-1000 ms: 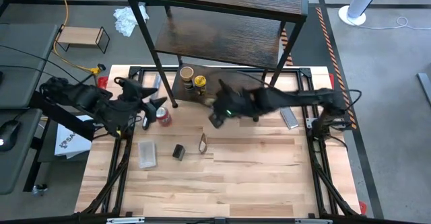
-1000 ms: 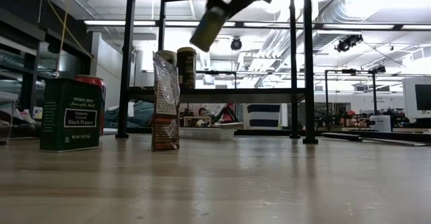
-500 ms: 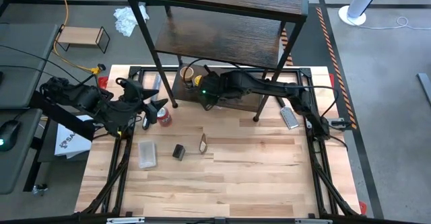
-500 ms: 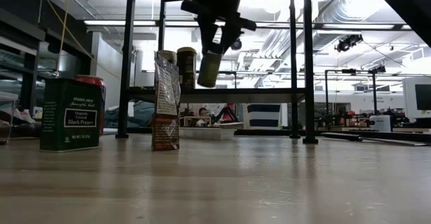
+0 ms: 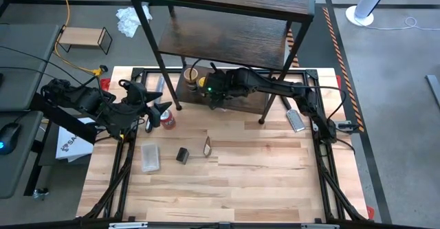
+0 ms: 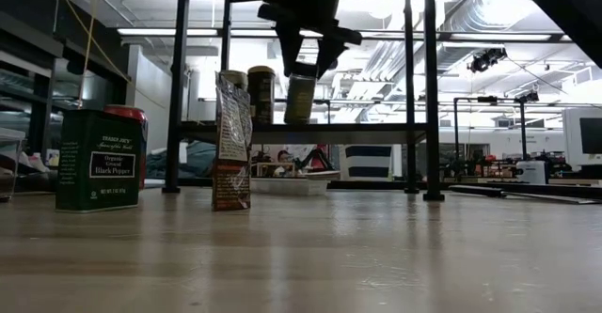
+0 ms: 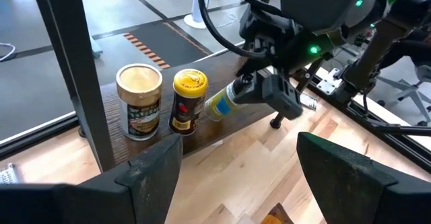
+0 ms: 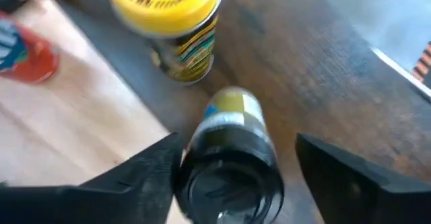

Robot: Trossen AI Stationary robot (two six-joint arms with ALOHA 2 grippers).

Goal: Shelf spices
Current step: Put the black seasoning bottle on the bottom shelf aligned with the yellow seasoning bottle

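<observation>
A: Where did the right end effector (image 6: 303, 64) stand, taking the yellow-lidded jar (image 7: 188, 101) as the mark?

B: Just beside that jar, on the side away from the tan-lidded jar (image 7: 139, 101). It was opening around the dark greenish jar (image 6: 301, 98), over the lowest board of the shelf (image 5: 237, 102). From bench height that jar looked upright and down at board level; whether it was seated, I couldn't tell.

A: What could have gone wrong there?

B: As I judged it, the fingers (image 8: 340, 171) had little room to spread beside the yellow-lidded jar. A wide release, or a sideways pull-out, could have knocked that jar into the tan-lidded one. If the greenish jar hung a touch above the board or leaned, letting go could have tipped it.

A: And the other arm?

B: The left end effector (image 7: 239, 173) waited with its fingers apart, well away from the yellow-lidded jar, next to the red can (image 5: 167, 120). The small black box (image 5: 182, 155) sat on the bench (image 5: 261, 181) farther out, not yet shelved.
</observation>
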